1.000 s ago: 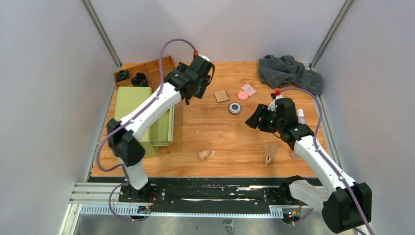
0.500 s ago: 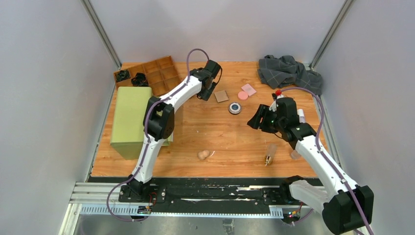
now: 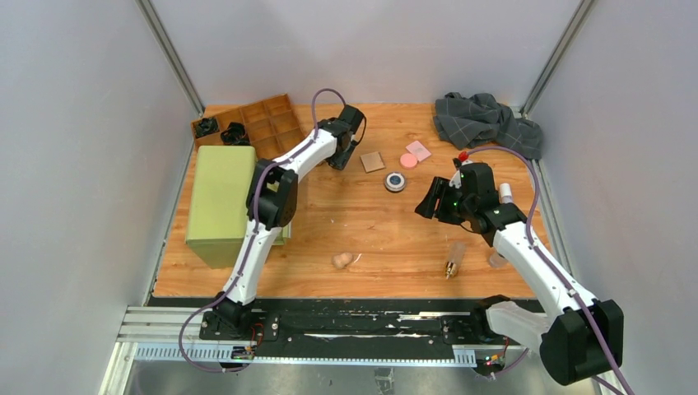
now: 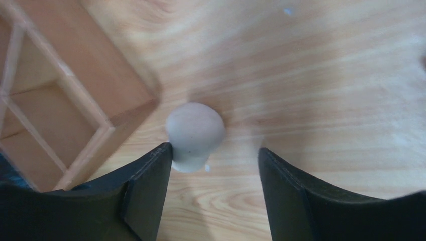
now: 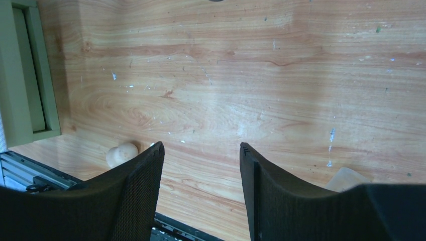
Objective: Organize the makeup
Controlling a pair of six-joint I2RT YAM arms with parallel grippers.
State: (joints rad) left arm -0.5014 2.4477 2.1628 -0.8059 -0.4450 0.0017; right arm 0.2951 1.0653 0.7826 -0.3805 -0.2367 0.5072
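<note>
Top external view. The left gripper (image 3: 340, 158) hangs over the table (image 3: 362, 222) at the near right corner of one wooden divided tray (image 3: 267, 123); its opening cannot be read from here. Two black items (image 3: 221, 129) sit in the tray's far-left compartments. One green box (image 3: 221, 202) stands near the tray. The makeup lies loose on the table:
- one tan square pad (image 3: 373, 161);
- one pink disc (image 3: 408, 160), beside one pink square pad (image 3: 418, 150);
- one round compact (image 3: 395, 181), just near of these;
- one beige sponge (image 3: 342, 260), near the front edge;
- one clear tube (image 3: 452, 258), right of the sponge;
- one white-pink tube (image 3: 505, 193), beside the right arm.

One grey cloth (image 3: 486, 119) lies in the far right corner. The right gripper (image 3: 425, 206) hovers between the compact and the clear tube.

Left wrist view. The left gripper (image 4: 216, 150) stands wide, holding nothing. One pale rounded piece (image 4: 195, 133) rests on the table between the fingers, against the left-hand finger's tip. The tray's corner (image 4: 125, 108) is just beside it.

Right wrist view. The right gripper (image 5: 201, 148) is spread wide above bare wood, with nothing between the fingers. One beige sponge (image 5: 122, 154) lies left of the fingers, and the green box (image 5: 20, 75) is at the left edge.
</note>
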